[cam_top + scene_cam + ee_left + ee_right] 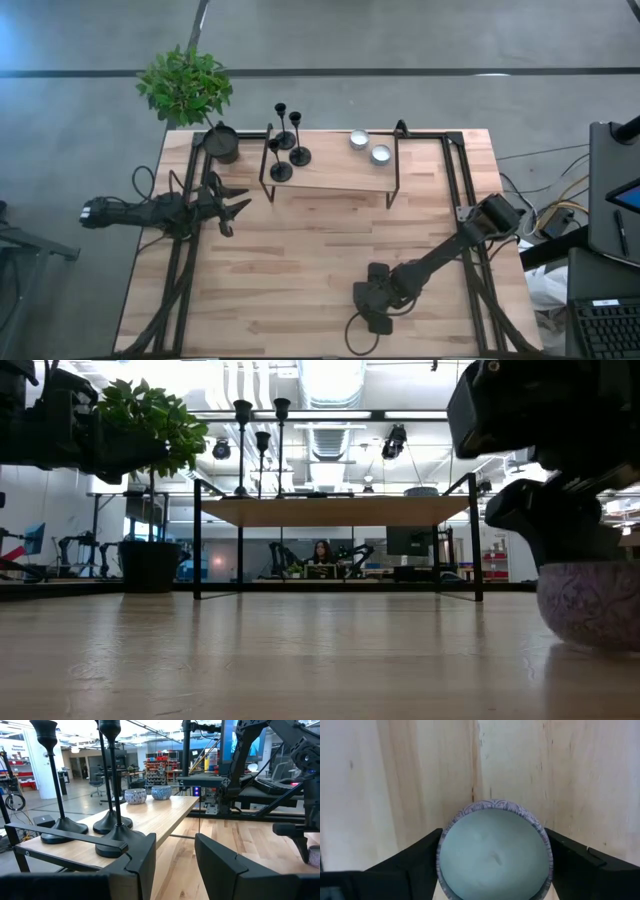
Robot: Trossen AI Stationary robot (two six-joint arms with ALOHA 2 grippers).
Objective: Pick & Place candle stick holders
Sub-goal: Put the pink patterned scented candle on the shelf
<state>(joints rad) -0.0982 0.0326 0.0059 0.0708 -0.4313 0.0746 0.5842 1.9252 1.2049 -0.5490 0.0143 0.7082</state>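
Nearest the right wrist camera, a patterned tealight cup [494,851] filled with pale wax was seen between the two dark fingers [407,862] of the right end effector [378,300], one finger at each side of its rim. The fingers stood just wide enough to bracket the cup; whether they pressed on it or only flanked it could not be told. In the low view the cup [590,603] rested on the desk [300,260], under the right arm's bulk. From above, this end effector was placed near the desk's 5 o'clock edge.

The step in hand was judged to be the grasp of this cup, or its release; the frames did not settle which. If it was a pick, a firm closing and a straight lift would be called for next, then a carry toward the small raised shelf [330,172] at 12 o'clock.

On that shelf three black candlesticks [283,145] were grouped at its 9 o'clock end, and two more tealight cups [370,147] were set toward its 3 o'clock end. A potted plant [190,95] stood at the desk's 11 o'clock corner.

The left end effector [232,207] waited at 9 o'clock, its fingers [142,860] held apart and empty, pointed toward the candlesticks.
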